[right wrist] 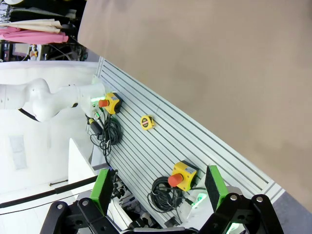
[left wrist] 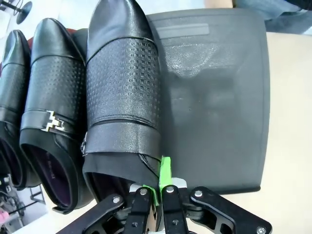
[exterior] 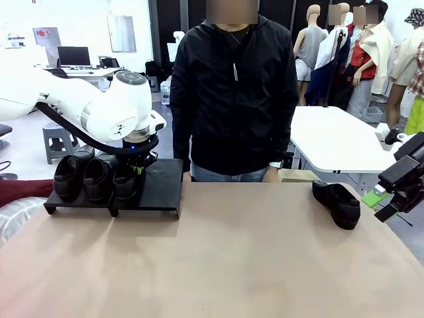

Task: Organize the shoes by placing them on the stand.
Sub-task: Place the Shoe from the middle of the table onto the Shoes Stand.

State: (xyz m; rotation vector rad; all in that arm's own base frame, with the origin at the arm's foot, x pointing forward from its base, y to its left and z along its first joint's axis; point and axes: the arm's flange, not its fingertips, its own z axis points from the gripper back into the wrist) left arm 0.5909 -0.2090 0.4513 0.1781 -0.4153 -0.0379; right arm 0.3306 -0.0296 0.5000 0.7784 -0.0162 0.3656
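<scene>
Three black shoes sit in a row on the black stand [exterior: 162,189] at the far left of the table. My left gripper [exterior: 137,169] hangs over the right-most of them [exterior: 126,183]. In the left wrist view that textured shoe [left wrist: 122,92] lies toe away, and my left gripper [left wrist: 156,195] is shut on its heel rim. Two more shoes [left wrist: 48,112] lie beside it, and the stand's right half [left wrist: 219,107] is bare. A fourth shoe [exterior: 338,204] lies on the table at the far right. Just right of it my right gripper [exterior: 387,202] stands open, holding nothing [right wrist: 158,187].
A person [exterior: 232,99] in a black jacket stands at the far side, behind the middle of the table. The brown tabletop [exterior: 218,258] stretches between stand and lone shoe. In the right wrist view the table's edge borders a slotted rail [right wrist: 161,136] with yellow stop buttons and cables.
</scene>
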